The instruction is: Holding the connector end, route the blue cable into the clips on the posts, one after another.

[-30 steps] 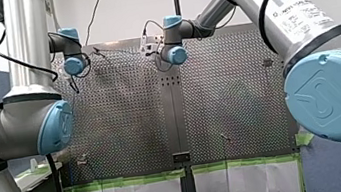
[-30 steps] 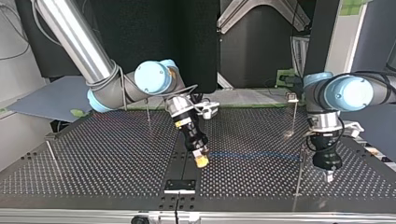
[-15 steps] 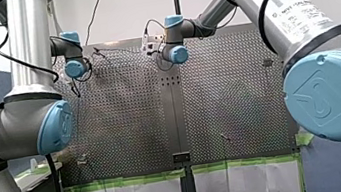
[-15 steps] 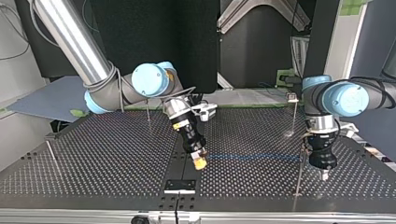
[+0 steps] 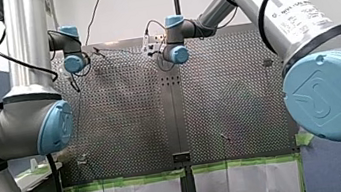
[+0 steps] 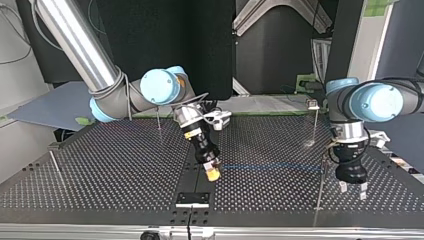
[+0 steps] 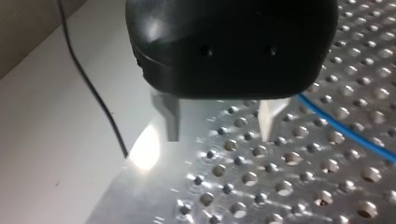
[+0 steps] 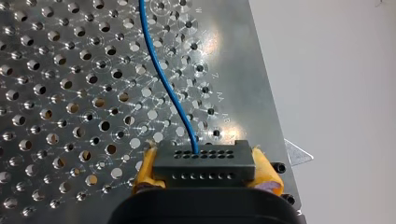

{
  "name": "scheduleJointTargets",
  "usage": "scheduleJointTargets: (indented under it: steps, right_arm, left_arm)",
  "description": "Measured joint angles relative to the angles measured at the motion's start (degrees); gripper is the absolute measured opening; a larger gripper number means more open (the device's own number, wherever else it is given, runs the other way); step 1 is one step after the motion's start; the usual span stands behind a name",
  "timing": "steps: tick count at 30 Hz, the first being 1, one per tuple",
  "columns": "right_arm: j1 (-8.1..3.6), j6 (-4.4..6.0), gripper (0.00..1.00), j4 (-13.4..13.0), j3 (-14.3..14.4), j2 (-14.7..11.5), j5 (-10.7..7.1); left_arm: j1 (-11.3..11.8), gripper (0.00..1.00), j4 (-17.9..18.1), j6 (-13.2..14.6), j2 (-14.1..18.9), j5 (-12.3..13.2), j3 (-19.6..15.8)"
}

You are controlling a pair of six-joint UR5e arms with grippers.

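Observation:
In the right wrist view my right gripper (image 8: 203, 163) is shut on the black connector (image 8: 203, 173), held between its yellow pads (image 8: 145, 168). The blue cable (image 8: 163, 79) leaves the connector and runs ahead over the perforated plate. In the top view my right gripper (image 6: 213, 172) hangs low near the middle, and the blue cable (image 6: 270, 167) stretches from it towards a thin post (image 6: 320, 190). My left gripper (image 6: 352, 188) hovers just past that post, open and holding nothing. In the left wrist view its fingers (image 7: 172, 119) stand apart, and the blue cable (image 7: 345, 133) lies on the plate beside them.
More thin posts stand on the perforated table (image 6: 100, 175): one with a clip on top (image 6: 313, 104) behind my left gripper, one (image 6: 159, 120) behind my right arm, one (image 6: 54, 160) at the top view's left. A thin black wire (image 7: 93, 93) runs off the plate's edge.
My left gripper's fingers were shut a second ago and now stand apart. My right arm has drifted slightly towards the top view's left, still holding the connector.

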Motion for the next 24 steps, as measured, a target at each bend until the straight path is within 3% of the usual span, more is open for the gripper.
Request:
scheduleJointTargets:
  steps: [7,16,24]
  right_arm:
    - [-0.09,-0.08,0.0,0.3,0.0,0.0,0.0]
    - [-0.17,-0.53,0.0,1.5,0.0,0.0,0.0]
    - [-0.2,-0.61,0.0,1.6,0.0,0.0,0.0]
  left_arm:
    - [-0.5,1.0,-3.8,-0.6,0.5,-2.8,0.0]
    - [-0.3,1.0,-8.1,-2.8,0.5,-1.0,-0.1]
    - [1.0,1.0,-12.4,-1.7,2.6,-0.4,-3.6]
